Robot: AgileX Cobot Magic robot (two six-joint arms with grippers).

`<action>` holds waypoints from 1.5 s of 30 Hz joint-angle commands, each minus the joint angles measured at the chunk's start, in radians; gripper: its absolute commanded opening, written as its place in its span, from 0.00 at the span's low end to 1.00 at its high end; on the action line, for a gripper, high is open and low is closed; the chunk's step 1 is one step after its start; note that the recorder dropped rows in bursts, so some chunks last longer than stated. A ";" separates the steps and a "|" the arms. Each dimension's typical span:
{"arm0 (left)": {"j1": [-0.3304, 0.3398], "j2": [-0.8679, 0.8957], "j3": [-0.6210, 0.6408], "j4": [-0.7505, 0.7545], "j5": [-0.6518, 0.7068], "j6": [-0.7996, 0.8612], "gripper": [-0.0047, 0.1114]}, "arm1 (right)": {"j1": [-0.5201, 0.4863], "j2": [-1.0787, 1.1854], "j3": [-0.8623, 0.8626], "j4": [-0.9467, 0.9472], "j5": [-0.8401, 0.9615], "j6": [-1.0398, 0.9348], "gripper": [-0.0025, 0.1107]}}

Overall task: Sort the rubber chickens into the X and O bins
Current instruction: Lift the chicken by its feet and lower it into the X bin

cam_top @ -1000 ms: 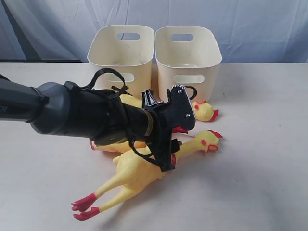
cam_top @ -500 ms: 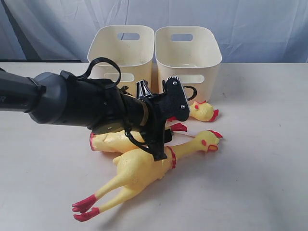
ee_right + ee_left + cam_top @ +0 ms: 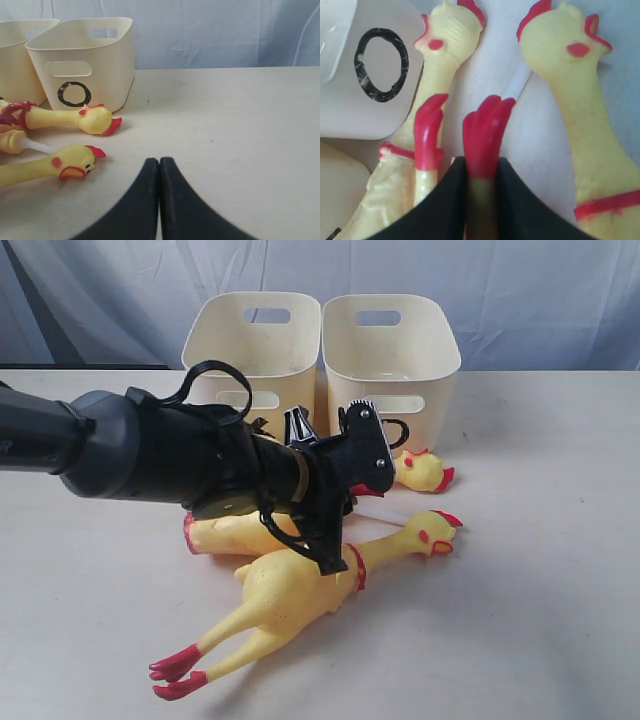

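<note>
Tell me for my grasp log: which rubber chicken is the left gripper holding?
The middle chicken, partly under the arm: one red-footed leg is pinched in the left gripper. The front chicken and the rear chicken by the O bin lie free.

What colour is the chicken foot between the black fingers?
The foot is red, its leg yellow; clearest in the left wrist view.

Blk O mark point(image 3: 73, 94) on front wall of one cream bin point(image 3: 107, 60).
</note>
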 commanded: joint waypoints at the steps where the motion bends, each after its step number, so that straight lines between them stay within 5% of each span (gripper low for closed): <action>1: -0.001 0.005 -0.005 -0.003 0.009 -0.003 0.09 | -0.002 -0.003 -0.001 0.001 -0.006 0.000 0.02; 22: -0.043 -0.240 -0.015 -0.237 0.110 -0.005 0.04 | -0.002 -0.003 -0.001 0.001 -0.006 0.000 0.02; 34: -0.039 -0.360 -0.100 0.094 0.027 -0.005 0.04 | -0.002 -0.003 -0.001 0.001 -0.006 0.000 0.02; 38: 0.012 -0.360 -0.104 0.171 -0.062 -0.007 0.04 | -0.002 -0.003 -0.001 0.001 -0.006 0.000 0.02; 45: 0.172 -0.360 -0.104 -0.122 -0.252 -0.009 0.04 | -0.002 -0.003 -0.001 0.001 -0.006 0.000 0.02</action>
